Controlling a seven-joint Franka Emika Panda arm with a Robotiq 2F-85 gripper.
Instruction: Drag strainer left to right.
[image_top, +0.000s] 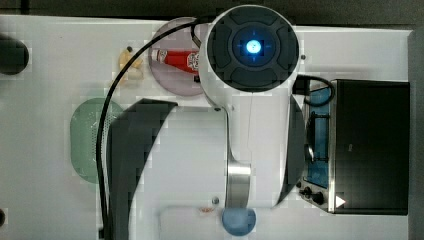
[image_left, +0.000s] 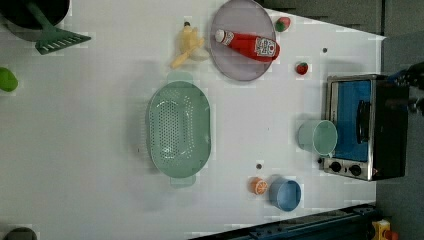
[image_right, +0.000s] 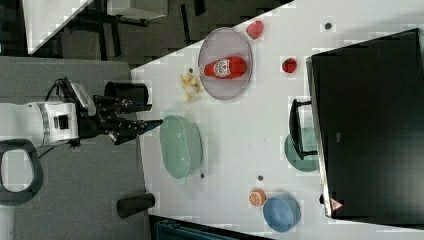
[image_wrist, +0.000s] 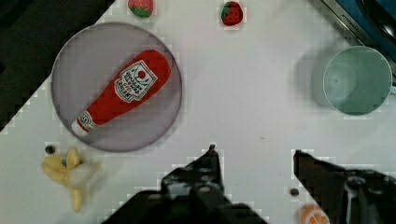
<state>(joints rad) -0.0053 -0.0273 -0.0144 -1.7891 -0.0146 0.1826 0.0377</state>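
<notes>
The claw, fingers spread and empty, hangs high above the table, not touching the strainer.

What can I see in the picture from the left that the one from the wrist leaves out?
The left view alone shows the strainer, the blue bowl and the green rake-like tool. Both views show the gripper, its fingers apart with nothing between them. Both share the ketchup bottle lying on the grey plate, the peeled banana, the green cup, both strawberries and the orange slice.
</notes>
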